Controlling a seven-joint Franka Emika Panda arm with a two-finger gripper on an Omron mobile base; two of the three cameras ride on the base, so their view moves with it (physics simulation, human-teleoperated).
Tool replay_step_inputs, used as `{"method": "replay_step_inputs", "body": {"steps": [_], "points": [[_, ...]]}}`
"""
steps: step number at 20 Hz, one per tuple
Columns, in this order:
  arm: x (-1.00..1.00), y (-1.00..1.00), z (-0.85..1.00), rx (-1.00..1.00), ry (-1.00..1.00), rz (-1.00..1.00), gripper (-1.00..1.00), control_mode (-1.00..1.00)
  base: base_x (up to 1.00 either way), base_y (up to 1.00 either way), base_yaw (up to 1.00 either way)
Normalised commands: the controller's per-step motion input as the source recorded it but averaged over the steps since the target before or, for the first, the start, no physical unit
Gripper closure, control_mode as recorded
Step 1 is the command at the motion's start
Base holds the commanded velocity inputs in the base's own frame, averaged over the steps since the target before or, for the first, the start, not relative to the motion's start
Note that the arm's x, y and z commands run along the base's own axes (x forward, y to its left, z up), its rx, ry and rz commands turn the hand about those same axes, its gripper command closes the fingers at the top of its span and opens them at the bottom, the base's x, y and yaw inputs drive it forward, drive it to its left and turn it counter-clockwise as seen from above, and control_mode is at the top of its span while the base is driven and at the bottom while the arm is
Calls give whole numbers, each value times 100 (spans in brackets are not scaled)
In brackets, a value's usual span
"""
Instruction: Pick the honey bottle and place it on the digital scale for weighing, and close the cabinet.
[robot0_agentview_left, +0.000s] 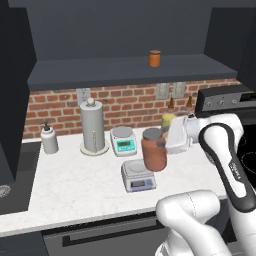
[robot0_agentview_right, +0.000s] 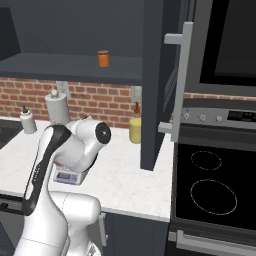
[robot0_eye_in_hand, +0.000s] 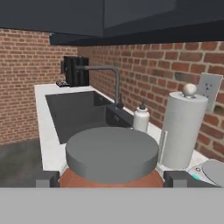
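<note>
Setting: brick-backed kitchen, white counter (robot0_agentview_left: 75, 192) under your arm, sink to the left, stove to the right.
Claw: your gripper (robot0_eye_in_hand: 112, 178) has a finger on each side of the honey bottle (robot0_agentview_left: 153, 149), just under its grey lid; it looks clamped on the jar.
Bottle: it hangs just right of the digital scale (robot0_agentview_left: 137, 176), its base seemingly a little above and past the platform's right edge, not yet resting on it.
Risk, placement: the jar is about as wide as the platform, so if you lower off-centre it could catch the edge, tip, or push the scale.
Risk, neighbours: the round-plate scale (robot0_agentview_left: 123, 140) and paper towel roll (robot0_agentview_left: 93, 126) stand near; a wide swing could knock them.
Cabinet: its door (robot0_agentview_right: 152, 85) stands open edge-on near the stove; you could clip it when you turn.
Shelf: a small orange jar (robot0_agentview_left: 154, 58) sits inside, clear of the door's path as far as I can judge.
</note>
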Motion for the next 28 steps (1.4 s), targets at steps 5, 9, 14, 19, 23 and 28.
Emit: {"method": "replay_step_inputs", "body": {"steps": [5,9,14,19,23,28], "points": [[40,0,-35,8,-5,12,100,-100,0,0,0],[26,0,-29,14,-1,4,100,-100,0,0,0],[15,0,-32,15,0,4,100,-100,0,0,0],[3,0,-20,4,0,2,100,-100,0,0,0],[10,0,-13,0,0,0,100,-100,0,0,0],[26,0,-2,0,0,0,100,-100,0,0,0]]}}
